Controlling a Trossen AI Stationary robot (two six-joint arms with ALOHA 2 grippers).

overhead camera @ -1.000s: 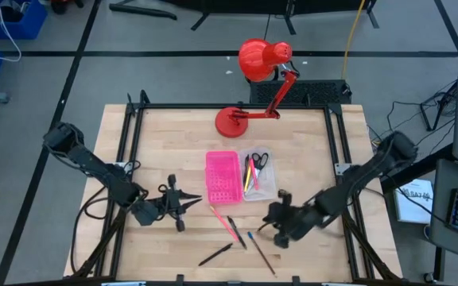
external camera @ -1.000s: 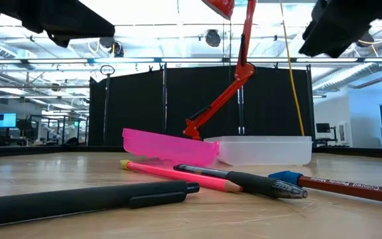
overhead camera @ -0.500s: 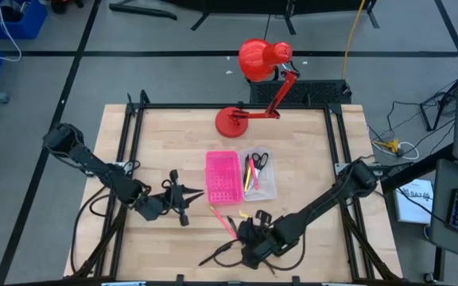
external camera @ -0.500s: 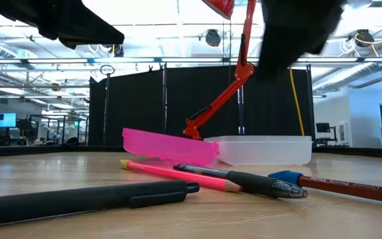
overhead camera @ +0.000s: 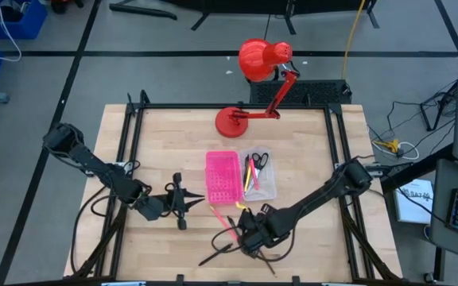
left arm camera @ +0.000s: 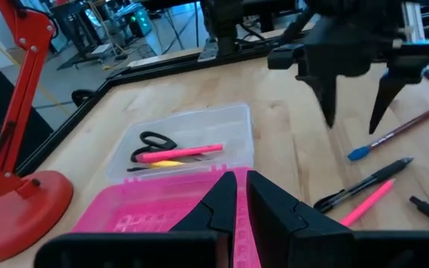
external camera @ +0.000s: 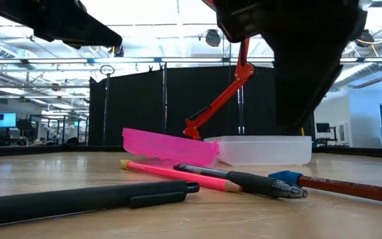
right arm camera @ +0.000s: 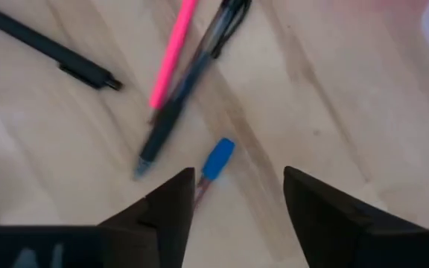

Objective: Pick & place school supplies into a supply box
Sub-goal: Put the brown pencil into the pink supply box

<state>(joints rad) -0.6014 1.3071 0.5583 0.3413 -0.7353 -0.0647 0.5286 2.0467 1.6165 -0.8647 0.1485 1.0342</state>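
The supply box lies mid-table: a pink perforated half [overhead camera: 222,176] joined to a clear tray [overhead camera: 265,187]. The tray holds black-handled scissors [left arm camera: 153,141] and pens [left arm camera: 179,153]. Loose near the front edge lie a pink pencil [right arm camera: 171,56], two black pens [right arm camera: 188,82] [right arm camera: 47,48] and a blue-tipped pencil [right arm camera: 218,158]. My right gripper [right arm camera: 237,201] hangs open above them, pointing steeply down, with the blue tip between its fingers and clear of both. My left gripper [overhead camera: 185,205] hovers shut left of the pink half, holding nothing.
A red desk lamp [overhead camera: 261,59] stands at the table's far edge, its round base [overhead camera: 233,121] behind the box. A black frame rail [overhead camera: 133,151] runs around the tabletop. Bare wood lies right of the clear tray and near the left front corner.
My right gripper has swung from the table's right side toward the left and the near edge. It has sunk and tipped steeply downward, and now hangs over the loose pens. The pens and the box have not moved.
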